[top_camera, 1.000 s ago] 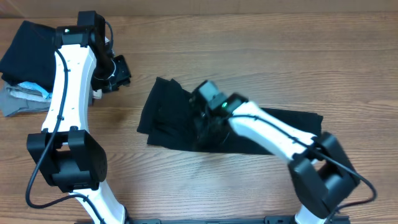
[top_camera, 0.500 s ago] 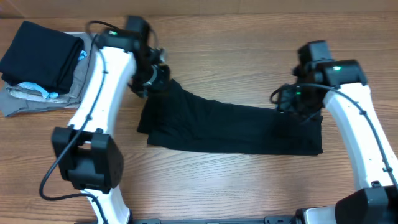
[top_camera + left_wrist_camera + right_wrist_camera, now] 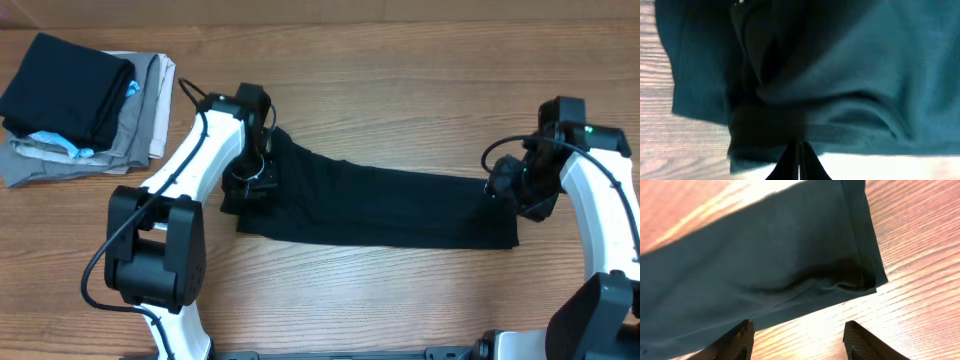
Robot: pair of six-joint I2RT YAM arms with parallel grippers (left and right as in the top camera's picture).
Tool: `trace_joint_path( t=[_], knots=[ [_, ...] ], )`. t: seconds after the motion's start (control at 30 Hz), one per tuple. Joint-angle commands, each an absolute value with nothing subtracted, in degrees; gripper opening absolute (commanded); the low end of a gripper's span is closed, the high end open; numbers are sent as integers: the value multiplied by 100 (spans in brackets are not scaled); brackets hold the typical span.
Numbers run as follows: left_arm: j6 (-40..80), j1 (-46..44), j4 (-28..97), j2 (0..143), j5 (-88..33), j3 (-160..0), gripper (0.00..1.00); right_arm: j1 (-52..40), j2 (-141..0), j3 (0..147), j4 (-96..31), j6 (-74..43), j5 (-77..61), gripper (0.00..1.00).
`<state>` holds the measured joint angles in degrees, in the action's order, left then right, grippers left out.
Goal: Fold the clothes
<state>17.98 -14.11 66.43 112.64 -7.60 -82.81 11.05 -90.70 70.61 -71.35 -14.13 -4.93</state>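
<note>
Well off to the left of the left tool, a stack of folded garments (image 3: 85,100) (black on top, grey and beige underneath, with light-blue bits) is sitting on the wooden bench (image 3: 400,60). The left tool (image 3: 250,186) is coming down over the left end of the black shirt (image 3: 380,208), with its fingers (image 3: 787,170) closed together at the cloth's edge. I cannot tell whether a pinch of fabric is caught between them. Just ahead of those tips the cloth is bunching into dark folds. The shirt is lying on the bench as a long folded band, stretching from the left tool across to the right tool (image 3: 502,188). The right tool is hovering by the band's right end with its fingers standing apart and nothing between them, and the shirt's hemmed corner is lying just ahead of them.
</note>
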Motion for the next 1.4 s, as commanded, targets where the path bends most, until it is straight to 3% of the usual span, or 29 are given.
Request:
trace_joint_path(
  t=[0.0,0.23,0.53,0.8,1.13,1.37],
  knots=[
    [2027,-1382,6215,11286,-552,-7878,4,1144,-9056,6847,-6938,-1376,-460,63],
    [2585,-1308,5129,11288,110,-7111,5,1144,-9056,6847,-6899,-1372,-456,65],
    [3164,-652,4348,11288,104,-6807,4,1144,-9056,6847,-6803,-1372,-456,67],
    [2987,-154,3898,11281,-174,-6829,4,1144,-9056,6847,-6702,-1369,-456,67],
    [2661,-316,4654,11056,-655,-8068,4,1142,-9056,6818,-6971,-1374,-644,67],
    [2265,-467,5509,10398,-1017,-9461,15,1079,-9056,6316,-6493,-1627,-930,68]
  ],
)
